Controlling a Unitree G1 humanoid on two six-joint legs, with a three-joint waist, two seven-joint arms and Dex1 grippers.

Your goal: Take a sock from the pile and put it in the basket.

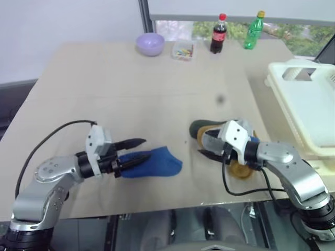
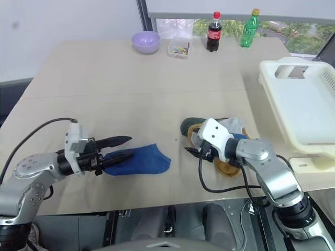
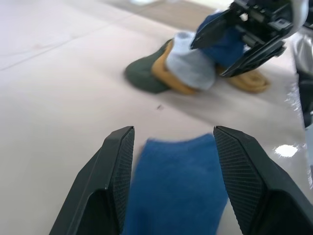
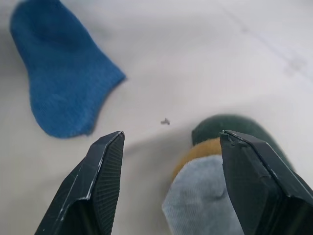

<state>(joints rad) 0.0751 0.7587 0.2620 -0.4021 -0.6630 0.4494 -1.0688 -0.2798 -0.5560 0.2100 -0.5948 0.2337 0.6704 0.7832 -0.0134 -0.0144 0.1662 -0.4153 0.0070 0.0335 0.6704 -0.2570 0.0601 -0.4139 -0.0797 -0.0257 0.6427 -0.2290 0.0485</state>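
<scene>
While flat, sock (image 1: 157,162) mid-table (image 1: 104,83).

The beige table (image 1: 131,99) carries a row of small items along its far edge, and the cola bottle (image 1: 218,34) serves as the landmark for them. It stands upright, with dark contents, a red label and a red cap. Just beside it, toward the window side, stands a green plastic bottle (image 1: 254,31) with a yellow cap, also upright and apart from it. On the cola bottle's other side, close by, sits a small clear container (image 1: 182,50) holding colourful bits too small to identify. Beyond that container, farther from the cola bottle, rests a purple bowl (image 1: 150,44), open side up.
</scene>
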